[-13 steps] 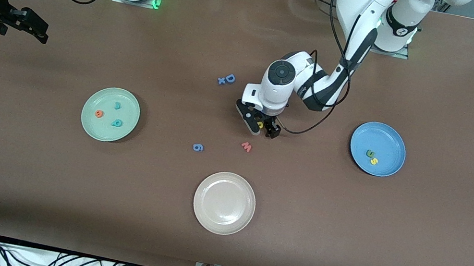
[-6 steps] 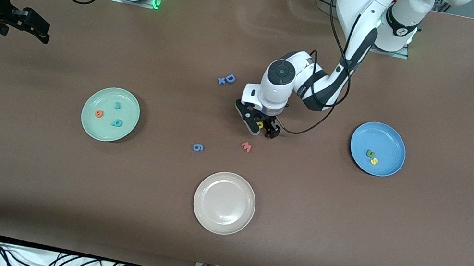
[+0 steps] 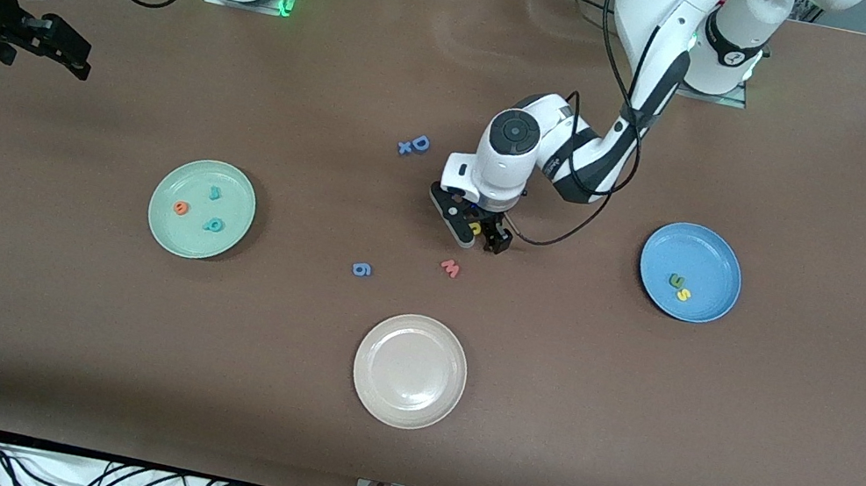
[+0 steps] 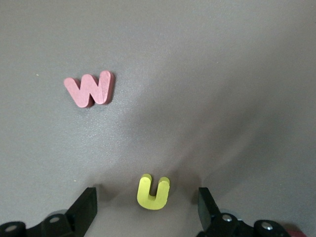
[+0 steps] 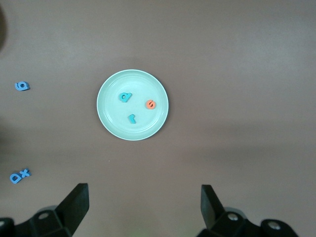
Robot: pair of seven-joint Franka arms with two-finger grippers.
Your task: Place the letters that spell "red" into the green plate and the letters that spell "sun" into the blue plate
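Nothing moved: flat foam yellow "u" (image 4: 153,192)

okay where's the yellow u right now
The yellow u lies on the table between the open left gripper's fingers, near the table's middle, just farther from the front camera than the pink w.

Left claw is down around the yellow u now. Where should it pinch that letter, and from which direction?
Straight down from above, closing on the two outer side faces of the yellow u. It lies flat on the table between the open fingers of the left claw, with those straight sides facing the pads. The pink w lies well clear.
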